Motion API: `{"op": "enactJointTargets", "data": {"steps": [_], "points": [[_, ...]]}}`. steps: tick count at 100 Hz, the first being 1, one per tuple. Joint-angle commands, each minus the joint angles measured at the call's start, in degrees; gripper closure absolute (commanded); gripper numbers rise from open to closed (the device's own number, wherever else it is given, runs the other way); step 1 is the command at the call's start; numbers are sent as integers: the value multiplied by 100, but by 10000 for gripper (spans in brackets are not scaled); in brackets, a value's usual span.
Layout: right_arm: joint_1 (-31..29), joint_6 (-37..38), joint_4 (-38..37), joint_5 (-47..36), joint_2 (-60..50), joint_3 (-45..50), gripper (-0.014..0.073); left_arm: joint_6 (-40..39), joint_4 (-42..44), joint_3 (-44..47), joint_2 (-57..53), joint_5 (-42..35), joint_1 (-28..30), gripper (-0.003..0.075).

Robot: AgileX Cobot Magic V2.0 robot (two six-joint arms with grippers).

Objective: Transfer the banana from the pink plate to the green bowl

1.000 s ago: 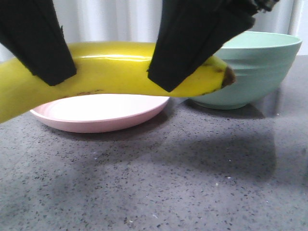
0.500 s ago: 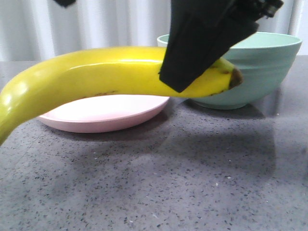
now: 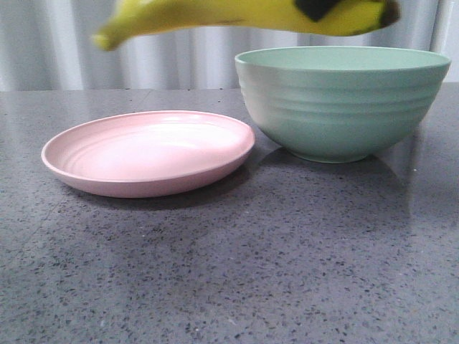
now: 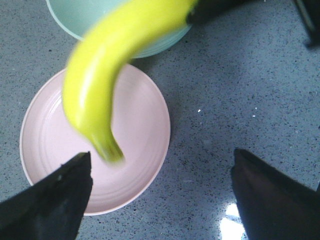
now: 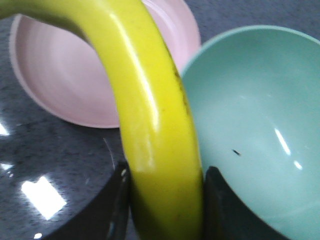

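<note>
Transport step: right gripper [image 5: 165,200] clamped on banana [image 5: 150,115], held above bowl [image 3: 344,107] rim, plate [image 3: 143,154] bare; next, centre over bowl and lower; left gripper [image 4: 160,195] wide

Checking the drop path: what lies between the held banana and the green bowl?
Nothing: in the front view, only open air separates the banana from the green bowl.

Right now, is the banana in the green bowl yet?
Not yet. The banana hangs in the right pincer above the green bowl, whose inside is empty.
</note>
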Motion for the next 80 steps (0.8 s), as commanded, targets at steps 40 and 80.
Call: {"op": "enactJointTargets", "data": {"steps": [40, 80], "points": [[-1495, 485, -145, -499, 128, -214, 673, -56, 19, -184, -160, -573, -38, 193], [-1495, 684, -102, -670, 438, -214, 294, -80, 19, -184, -160, -582, -38, 193]]}}
